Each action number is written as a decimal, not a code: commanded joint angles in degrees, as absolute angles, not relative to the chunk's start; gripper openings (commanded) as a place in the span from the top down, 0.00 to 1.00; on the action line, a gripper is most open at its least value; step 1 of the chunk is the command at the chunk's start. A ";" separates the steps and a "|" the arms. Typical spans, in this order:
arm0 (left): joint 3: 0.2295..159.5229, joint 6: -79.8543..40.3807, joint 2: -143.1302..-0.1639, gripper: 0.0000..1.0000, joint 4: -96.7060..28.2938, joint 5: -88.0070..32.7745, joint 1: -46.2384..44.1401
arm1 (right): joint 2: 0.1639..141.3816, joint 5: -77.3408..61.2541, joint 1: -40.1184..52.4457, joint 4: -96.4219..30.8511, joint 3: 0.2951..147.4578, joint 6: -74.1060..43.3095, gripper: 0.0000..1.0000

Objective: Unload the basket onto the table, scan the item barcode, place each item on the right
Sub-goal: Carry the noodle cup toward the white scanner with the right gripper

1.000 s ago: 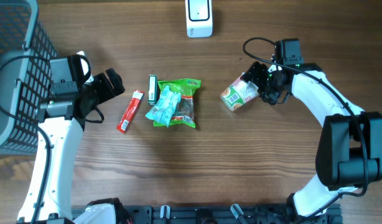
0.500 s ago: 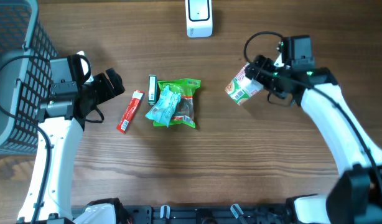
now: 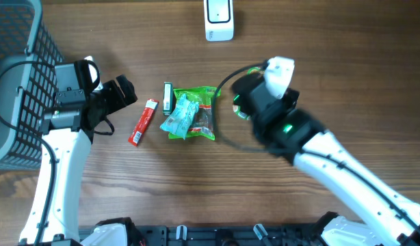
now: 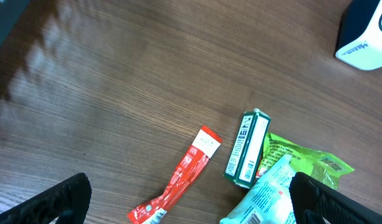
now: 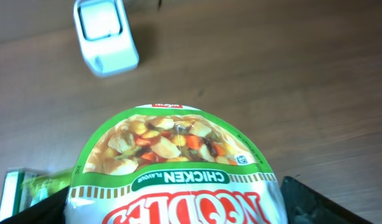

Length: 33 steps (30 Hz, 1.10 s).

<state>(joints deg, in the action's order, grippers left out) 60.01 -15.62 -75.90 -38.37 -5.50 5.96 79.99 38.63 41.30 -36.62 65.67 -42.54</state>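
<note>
Green-rimmed noodle cup: fills the lower centre of the right wrist view, printed face toward the lens, apparently raised off the table.
Right gripper: dark fingers flank the cup at the lower corners, clasping it.
Left gripper: spread wide at the lower corners of the left wrist view, holding nothing, above the red sachet and the slim green box.
Scanner: white, upper left of the right wrist view, well apart from the cup.
Step in hand: presenting the cup to the scanner. This is judged best done by turning the cup until its barcode, not visible here, squarely faces the scanner window, with a firm, steady clasp.
Print: "NOODLES" in red and "CHICKEN" on a green band. The red brand tab at the rim is too small to read.
</note>
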 commanded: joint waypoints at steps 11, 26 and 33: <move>60.66 -15.49 -75.77 0.00 -38.20 -5.96 5.87 | 98.19 79.55 47.35 -23.14 60.62 -52.49 0.07; 60.66 -15.49 -75.77 0.00 -38.20 -5.96 5.87 | 106.08 71.07 43.79 -16.75 60.62 -49.21 0.07; 60.66 -15.49 -75.77 0.00 -38.20 -5.96 5.87 | 107.57 70.22 43.79 -16.69 60.62 -47.90 0.07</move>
